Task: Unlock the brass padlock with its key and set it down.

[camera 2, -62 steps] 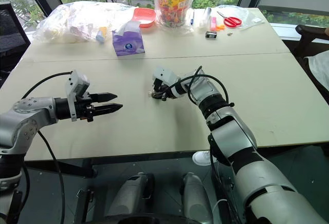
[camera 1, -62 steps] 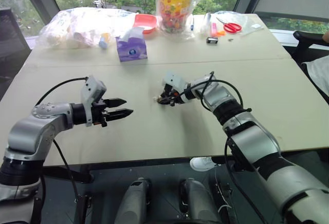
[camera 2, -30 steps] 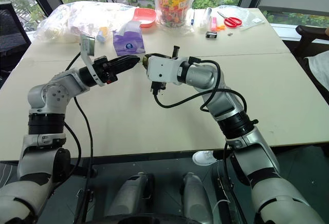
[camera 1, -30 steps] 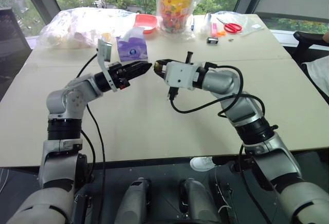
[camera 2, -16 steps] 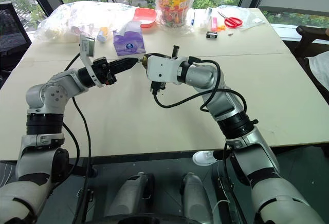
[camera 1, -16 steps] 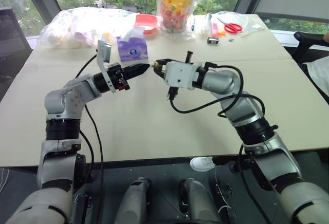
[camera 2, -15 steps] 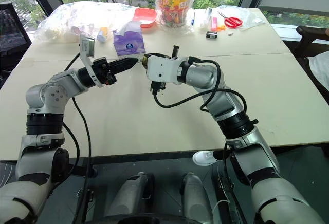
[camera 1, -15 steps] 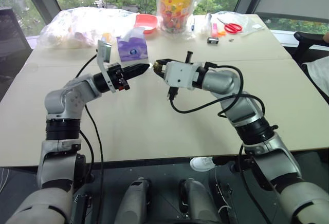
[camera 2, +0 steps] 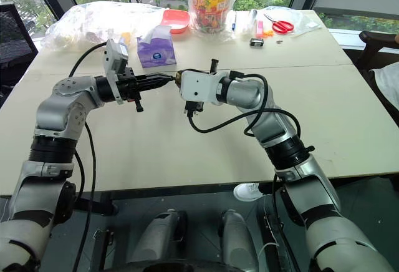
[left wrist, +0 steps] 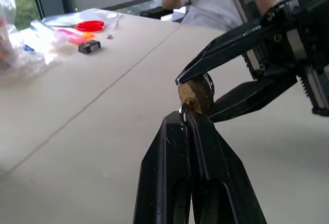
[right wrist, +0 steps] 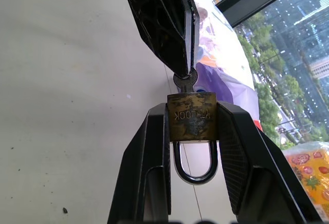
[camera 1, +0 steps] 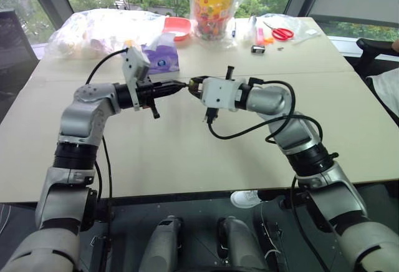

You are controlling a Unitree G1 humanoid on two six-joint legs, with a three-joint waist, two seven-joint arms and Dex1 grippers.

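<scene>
You have the padlock (right wrist: pixel 191 116) clamped by its sides in the right end effector (right wrist: pixel 191 126) above the bench (camera 1: pixel 187 153), keyway facing the left end effector (left wrist: pixel 186 124), which pinches the key (right wrist: pixel 185 81) to turn it.

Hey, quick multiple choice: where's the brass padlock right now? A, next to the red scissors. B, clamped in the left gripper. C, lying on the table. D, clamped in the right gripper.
D: the brass padlock sits between the right gripper jaws, while the left gripper pinches the key at its keyhole end.
</scene>
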